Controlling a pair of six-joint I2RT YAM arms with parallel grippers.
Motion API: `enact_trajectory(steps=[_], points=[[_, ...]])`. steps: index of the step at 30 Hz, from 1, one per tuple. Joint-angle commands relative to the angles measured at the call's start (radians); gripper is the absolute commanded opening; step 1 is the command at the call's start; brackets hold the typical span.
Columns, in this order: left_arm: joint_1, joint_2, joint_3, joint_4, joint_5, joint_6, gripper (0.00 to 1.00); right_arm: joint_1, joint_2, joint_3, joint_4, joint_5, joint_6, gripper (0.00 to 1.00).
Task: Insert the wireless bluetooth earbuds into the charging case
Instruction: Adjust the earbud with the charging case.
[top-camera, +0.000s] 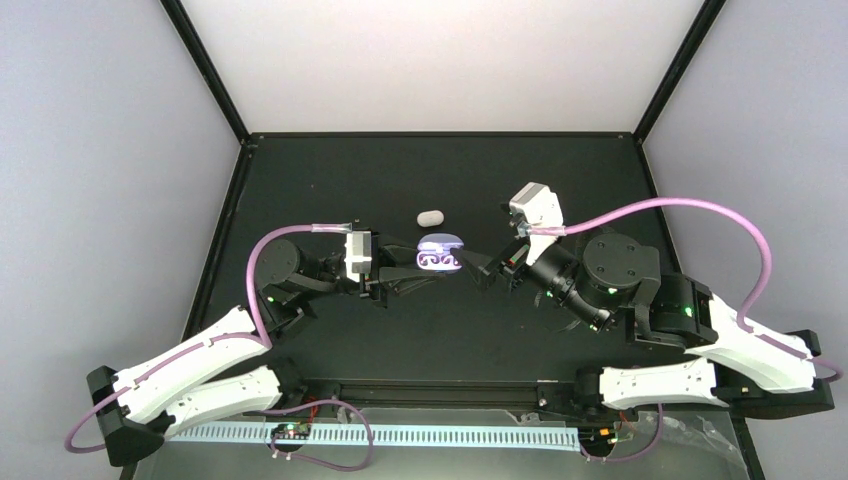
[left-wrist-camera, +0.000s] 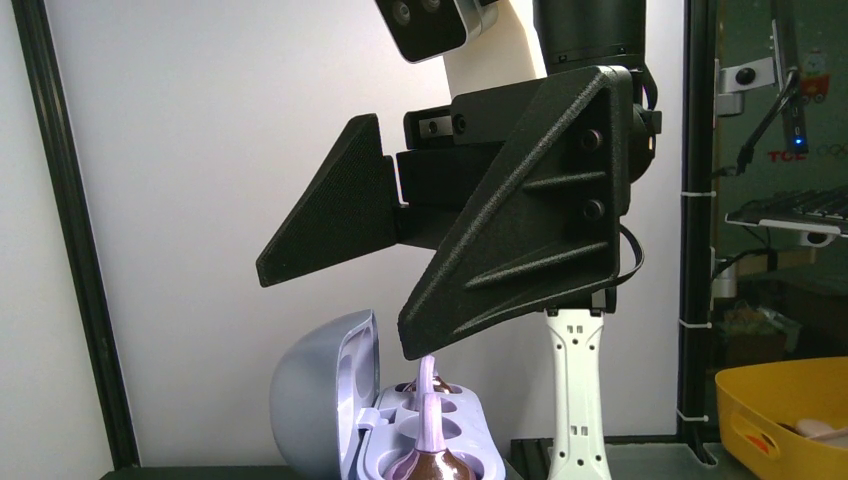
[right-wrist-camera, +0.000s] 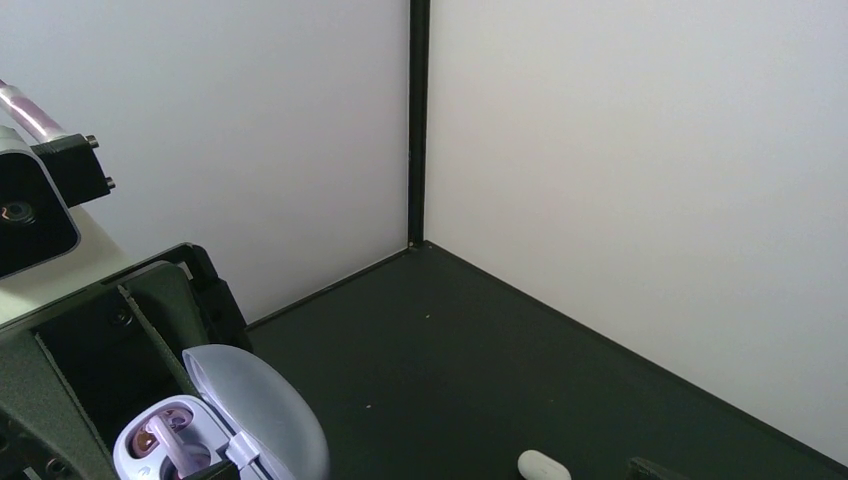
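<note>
Two purple earbuds (top-camera: 440, 260) in open case (top-camera: 440, 241), between both arms' jaws

Plastics on a matt table
The charging case (top-camera: 440, 253) was smooth, glossy lilac plastic; the right gripper (left-wrist-camera: 332, 312) was grainy matt black plastic; the table (top-camera: 420, 330) looked matt and dark.

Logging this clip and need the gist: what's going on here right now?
The left arm's fingers are shut on the open purple charging case, steadying it. Purple earbuds already sit in its wells. The right arm's fingers hover wide open right beside the case, holding nothing. A small closed white case lies farther back on the table, untouched.
</note>
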Motion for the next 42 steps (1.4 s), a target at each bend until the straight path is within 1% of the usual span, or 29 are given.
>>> enact_trajectory(steps=[1,14,24,34,42], points=[[-0.007,-0.020,-0.003,0.020,0.003,-0.001,0.02,-0.004,0.000,0.002,-0.025,-0.001,-0.006,1.00],[-0.007,-0.022,-0.003,0.024,0.000,-0.001,0.02,-0.006,0.002,-0.006,-0.037,-0.008,0.000,1.00],[-0.007,-0.022,-0.009,0.011,-0.010,0.002,0.02,-0.008,-0.043,0.025,-0.003,-0.068,0.012,1.00],[-0.007,-0.039,-0.018,0.008,-0.008,-0.001,0.02,-0.019,-0.036,0.024,-0.018,-0.030,0.013,1.00],[-0.007,-0.057,-0.028,-0.001,-0.009,-0.003,0.02,-0.021,-0.025,0.018,-0.026,-0.055,0.002,1.00]])
